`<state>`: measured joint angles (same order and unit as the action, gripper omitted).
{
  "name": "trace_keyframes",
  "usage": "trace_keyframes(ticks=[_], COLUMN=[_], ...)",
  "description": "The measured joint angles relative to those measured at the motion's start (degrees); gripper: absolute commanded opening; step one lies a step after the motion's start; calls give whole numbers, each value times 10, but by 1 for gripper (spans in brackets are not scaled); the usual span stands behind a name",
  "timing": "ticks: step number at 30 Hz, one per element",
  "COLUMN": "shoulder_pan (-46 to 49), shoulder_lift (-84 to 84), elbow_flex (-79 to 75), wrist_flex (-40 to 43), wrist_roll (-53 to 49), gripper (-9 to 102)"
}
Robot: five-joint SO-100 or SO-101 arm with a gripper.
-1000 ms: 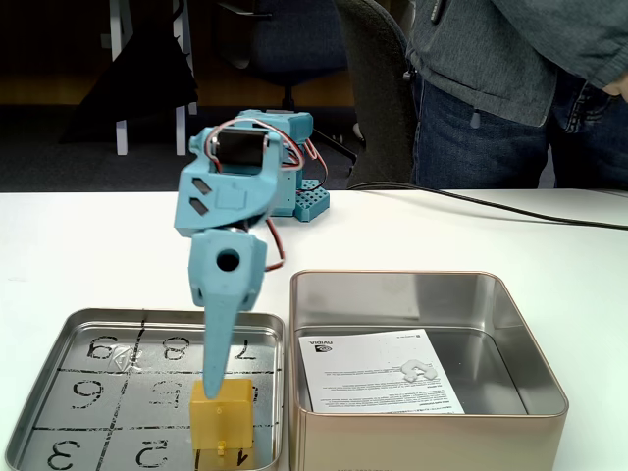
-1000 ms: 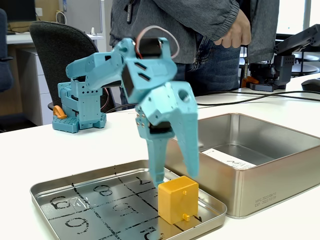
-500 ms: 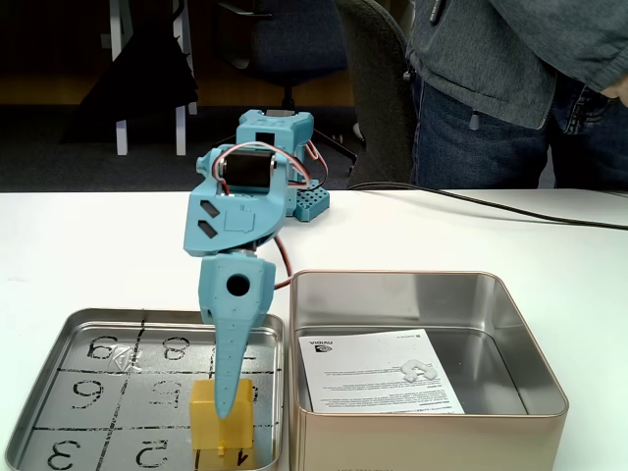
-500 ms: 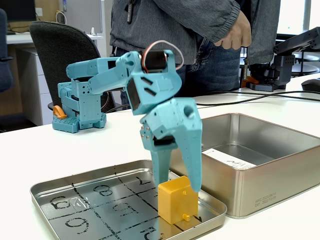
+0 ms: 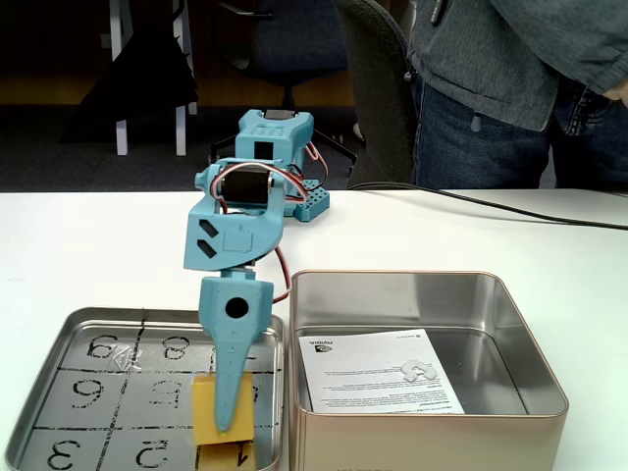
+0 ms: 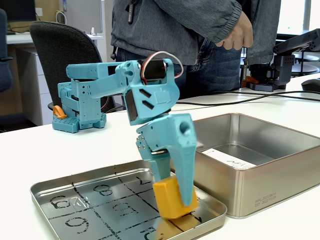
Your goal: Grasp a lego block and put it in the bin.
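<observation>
block: the lego block [image 6: 173,199] sits tilted between the two fingers, one corner down on the tray [image 6: 60,187], in its near corner beside the bin.
gripper: the gripper [image 6: 176,192] points straight down and is closed on the block, a finger on either side.
bin: the bin [image 6: 270,165] stands touching the tray, to the right of the block in both fixed views; open top, printed sheet [image 5: 378,373] inside.
next move, likely: lift clear of the tray rim, then swing right over the bin wall.

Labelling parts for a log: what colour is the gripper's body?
Light blue gripper, clearest in this fixed view.
</observation>
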<state>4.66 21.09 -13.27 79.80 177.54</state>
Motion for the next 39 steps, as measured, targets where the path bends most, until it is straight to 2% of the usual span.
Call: trace_keyframes(ticks=[9, 18, 25, 33, 39], shoulder_pan=[5, 9, -54, -199, -224], shoulder_lift=[12, 119, 220, 248, 199], elbow_flex=[-3, -2, -2, -3, -3], wrist_flex=[33, -36, -60, 28, 116], wrist_roll=[2, 25, 39, 33, 24], gripper=[0, 0, 0, 0, 0])
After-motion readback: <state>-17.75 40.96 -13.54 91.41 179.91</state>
